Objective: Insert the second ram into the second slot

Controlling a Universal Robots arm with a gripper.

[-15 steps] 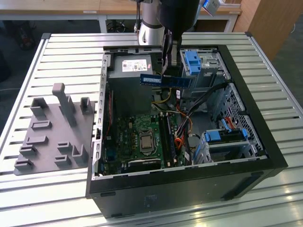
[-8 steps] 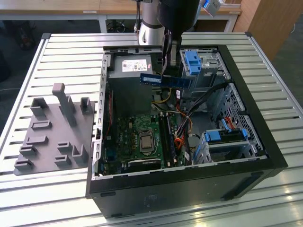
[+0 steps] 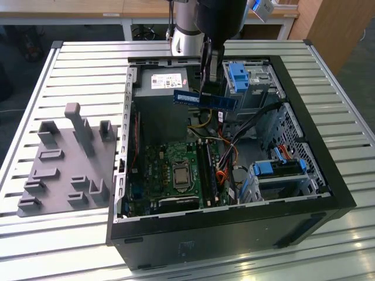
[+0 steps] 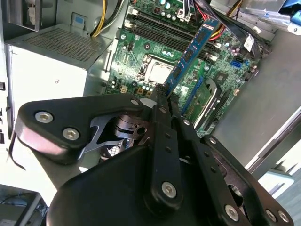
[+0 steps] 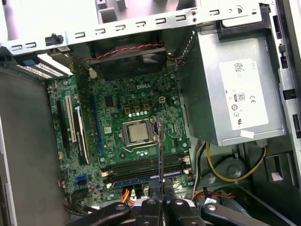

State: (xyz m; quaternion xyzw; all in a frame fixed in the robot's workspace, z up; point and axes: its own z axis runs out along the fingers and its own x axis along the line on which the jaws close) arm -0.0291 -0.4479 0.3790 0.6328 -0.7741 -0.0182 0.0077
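Pincer [image 3: 208,91]: closed on the ram stick's middle
Ram stick [image 3: 205,99]: held level in the air over the open computer case [image 3: 319,158]
Slots [image 5: 146,165]: on the green board [image 3: 170,170], below the stick, apart from it

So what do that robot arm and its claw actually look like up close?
The arm is a rounded silver-grey tube with a bulky black housing in front of it. Its gripper is matte black, built from flat link bars hinged together and dotted with round silver screw heads, and it narrows from a broad body to a slim tip.
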